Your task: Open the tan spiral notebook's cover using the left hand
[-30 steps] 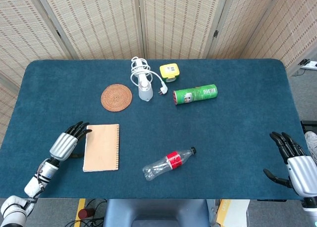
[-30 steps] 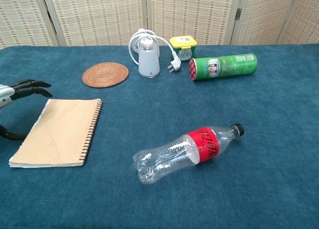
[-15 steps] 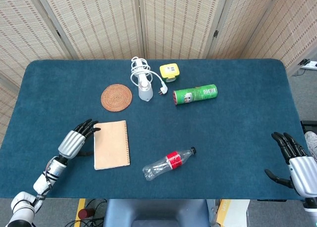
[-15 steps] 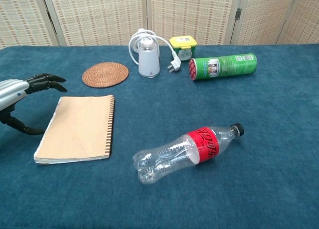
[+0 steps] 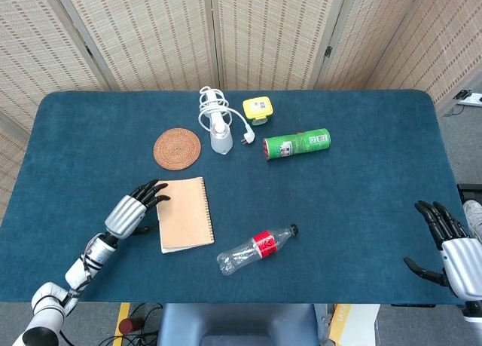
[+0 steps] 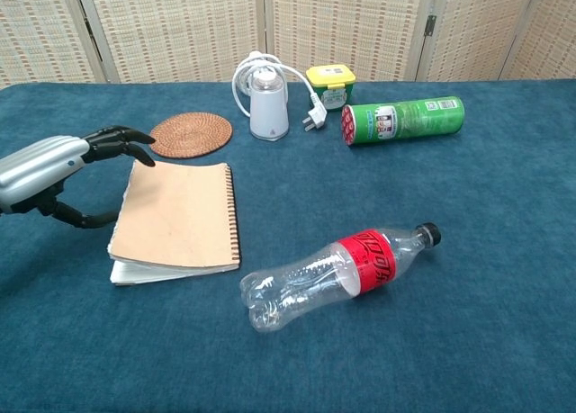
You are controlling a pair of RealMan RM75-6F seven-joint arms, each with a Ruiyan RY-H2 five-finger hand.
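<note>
The tan spiral notebook (image 5: 186,214) (image 6: 180,215) lies closed on the blue table, its spiral along the right edge. My left hand (image 5: 129,212) (image 6: 54,166) is at its left edge. The fingertips (image 6: 135,152) reach over the top-left corner, and the thumb touches the left edge lower down. The fingers are spread and grip nothing. White page edges show at the notebook's near-left corner. My right hand (image 5: 452,248) hangs open off the table's right front corner, far from the notebook, seen only in the head view.
A woven coaster (image 5: 177,148) (image 6: 190,134) lies just behind the notebook. A plastic bottle (image 5: 256,249) (image 6: 337,269) lies on its side to the right. At the back stand a white device with cable (image 5: 218,135), a yellow box (image 5: 257,108) and a green can (image 5: 297,144).
The left hand has moved right and forward, and the notebook has slid to the right with it, turning slightly. The right hand has barely moved.
</note>
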